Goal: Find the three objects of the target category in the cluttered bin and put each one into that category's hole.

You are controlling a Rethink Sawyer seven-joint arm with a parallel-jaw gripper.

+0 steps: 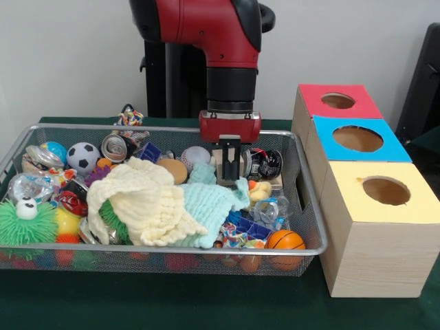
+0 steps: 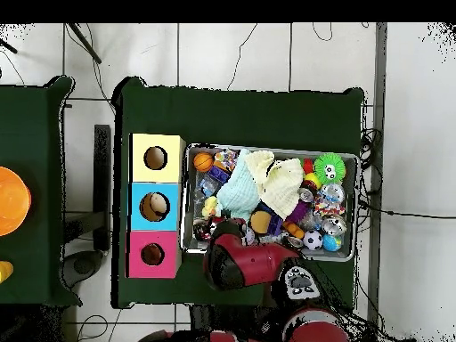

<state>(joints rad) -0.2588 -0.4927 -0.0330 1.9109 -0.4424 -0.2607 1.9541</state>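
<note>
The silver mesh bin (image 1: 165,256) is full of toys on the green table (image 1: 172,302); the gripper (image 1: 229,172) state I cannot tell.

Pale wall (image 1: 69,55), tiled floor (image 2: 267,53), green-clothed table (image 2: 240,116)

Cream cloth (image 1: 141,199) and mint cloth (image 1: 206,206) hide toys beneath; claw (image 1: 229,180) tips in view.
</note>
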